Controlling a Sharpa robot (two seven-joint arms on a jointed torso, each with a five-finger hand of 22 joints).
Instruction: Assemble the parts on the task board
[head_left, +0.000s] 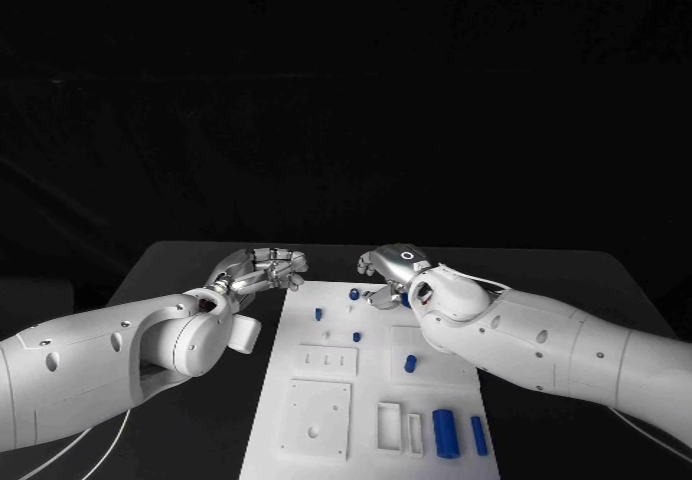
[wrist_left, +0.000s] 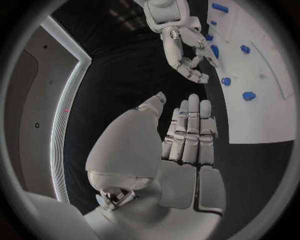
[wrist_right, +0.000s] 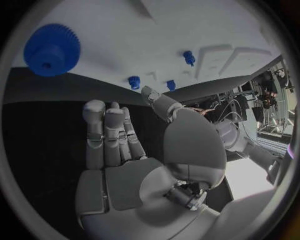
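The white task board (head_left: 325, 440) lies in the middle of the black table. Small blue pegs (head_left: 353, 294) stand near its far end, and blue blocks (head_left: 446, 432) sit at its near right corner. My left hand (head_left: 263, 270) hovers at the board's far left corner; its fingers (wrist_left: 190, 130) are partly curled and hold nothing. My right hand (head_left: 392, 268) hovers over the far end of the board, fingers (wrist_right: 109, 135) also curled and empty. A blue gear (wrist_right: 52, 49) lies on the board under my right hand, with small blue pegs (wrist_right: 134, 81) close by.
White raised plates (head_left: 329, 360) and rectangular frames (head_left: 391, 427) sit on the near half of the board. Another blue part (head_left: 408, 363) lies mid-board. Black table (head_left: 188, 270) surrounds the board on both sides. My right hand (wrist_left: 187, 62) reaches toward the board edge (wrist_left: 262, 115).
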